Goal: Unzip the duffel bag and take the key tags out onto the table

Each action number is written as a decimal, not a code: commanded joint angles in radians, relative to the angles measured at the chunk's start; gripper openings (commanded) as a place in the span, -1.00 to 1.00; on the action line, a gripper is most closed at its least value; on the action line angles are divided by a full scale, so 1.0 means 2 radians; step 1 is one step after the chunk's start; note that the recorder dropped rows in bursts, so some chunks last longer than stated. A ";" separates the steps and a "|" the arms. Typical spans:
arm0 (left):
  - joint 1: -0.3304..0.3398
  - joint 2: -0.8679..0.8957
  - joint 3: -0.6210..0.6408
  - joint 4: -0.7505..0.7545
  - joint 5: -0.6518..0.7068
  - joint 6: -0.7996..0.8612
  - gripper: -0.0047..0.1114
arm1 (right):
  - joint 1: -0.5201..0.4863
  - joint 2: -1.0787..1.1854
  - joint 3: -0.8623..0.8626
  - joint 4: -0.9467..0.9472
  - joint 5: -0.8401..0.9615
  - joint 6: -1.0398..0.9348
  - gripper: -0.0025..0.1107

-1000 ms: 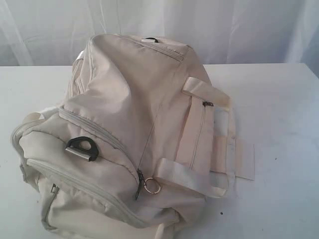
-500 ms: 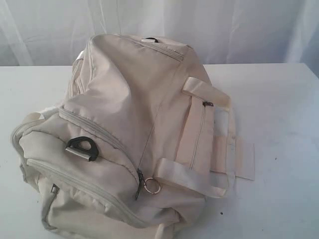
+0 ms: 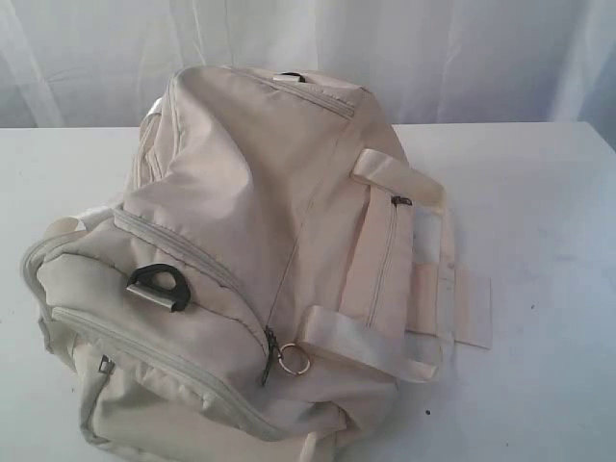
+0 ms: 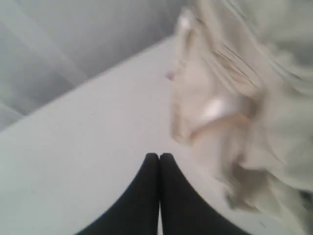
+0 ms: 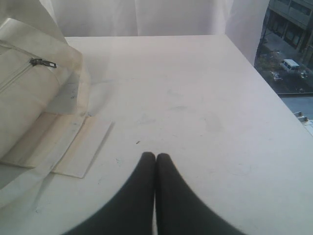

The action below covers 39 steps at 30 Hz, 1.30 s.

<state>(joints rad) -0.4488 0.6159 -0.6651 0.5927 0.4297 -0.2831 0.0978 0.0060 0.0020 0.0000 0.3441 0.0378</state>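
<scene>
The cream duffel bag (image 3: pixel 250 260) lies zipped on the white table (image 3: pixel 539 192), filling the left and middle of the exterior view. Its metal ring zipper pull (image 3: pixel 294 360) hangs at the near end of the main zip, beside a webbing handle (image 3: pixel 385 342). A black D-ring (image 3: pixel 159 286) sits on the end panel. No key tags show; they are hidden or out of view. Neither arm appears in the exterior view. My left gripper (image 4: pixel 159 155) is shut over bare table beside the bag (image 4: pixel 244 98). My right gripper (image 5: pixel 155 155) is shut over the table, apart from the bag's side (image 5: pixel 29 93).
A flat handle wrap (image 5: pixel 78 147) lies on the table beside the bag. White curtains (image 3: pixel 433 48) hang behind the table's far edge. In the right wrist view the table's edge (image 5: pixel 274 88) runs along a window with a street far below.
</scene>
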 commanded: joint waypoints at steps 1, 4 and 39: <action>-0.083 0.038 -0.027 -0.264 0.132 0.338 -0.92 | -0.004 -0.003 -0.001 0.000 -0.004 0.002 -0.96; -0.123 0.047 -0.044 -0.425 0.223 0.577 -0.92 | -0.004 -0.003 -0.001 0.000 -0.004 0.002 -0.96; -0.230 0.222 0.059 -0.524 -0.142 0.952 0.29 | -0.004 -0.003 -0.001 0.000 -0.004 0.002 -0.96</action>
<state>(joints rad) -0.9042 1.0599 -0.5555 -0.4450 0.1424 1.6242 0.0978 0.0060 0.0020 0.0000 0.3441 0.0400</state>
